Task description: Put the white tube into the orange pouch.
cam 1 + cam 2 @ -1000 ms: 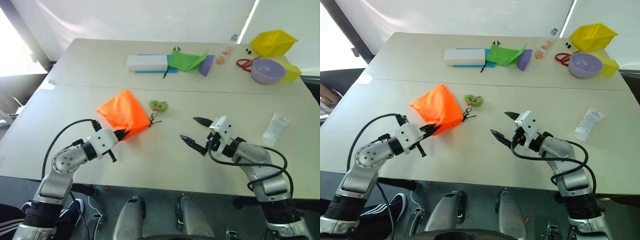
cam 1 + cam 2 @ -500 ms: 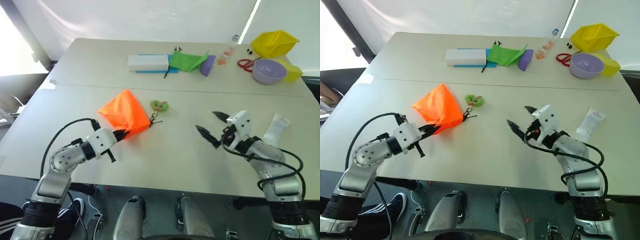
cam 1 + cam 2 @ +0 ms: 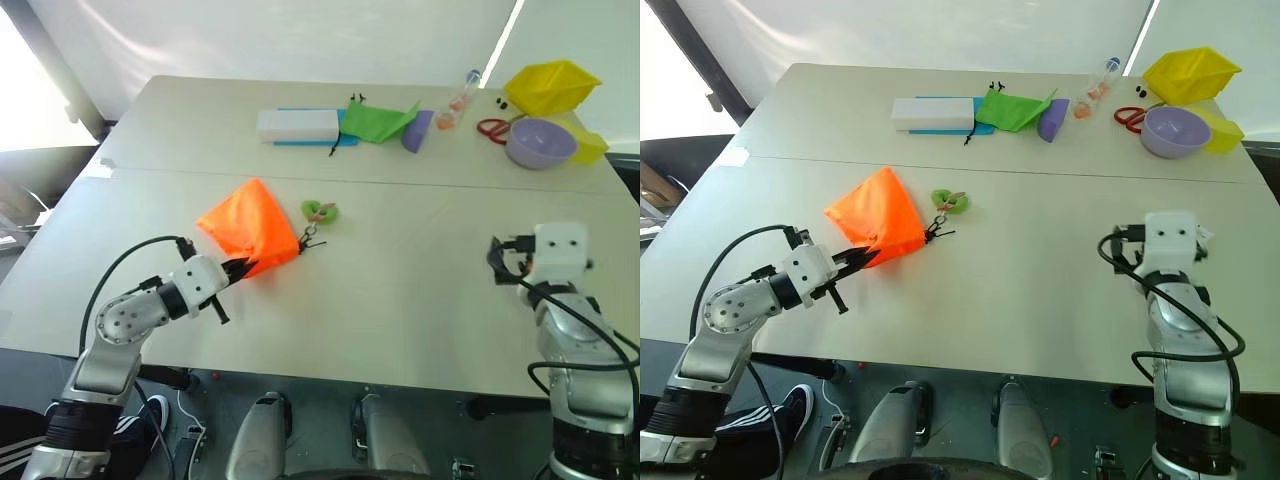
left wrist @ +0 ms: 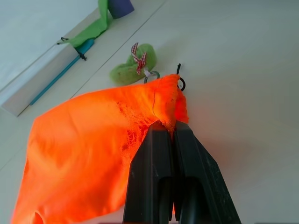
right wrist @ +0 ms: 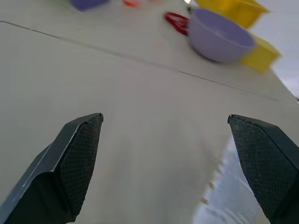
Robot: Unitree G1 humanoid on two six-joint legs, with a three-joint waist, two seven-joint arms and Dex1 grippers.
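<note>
Left wrist view: we find the left gripper (image 4: 169,135) clamped shut on an edge of the orange pouch (image 4: 88,144), which rests on the table (image 3: 400,290) beside a green loop (image 4: 131,70). Right gripper (image 5: 166,163) stands fully spread above the table, the white tube (image 5: 224,196) lying just beside one finger (image 5: 261,158).

— The orange pouch (image 4: 88,140): what material?
— Soft woven cloth, matt and creased, fraying at the pinched edge.
— And the desk (image 3: 400,300)?
— Smooth, pale, matt. The purple bowl (image 5: 219,37) looks like plastic.
</note>
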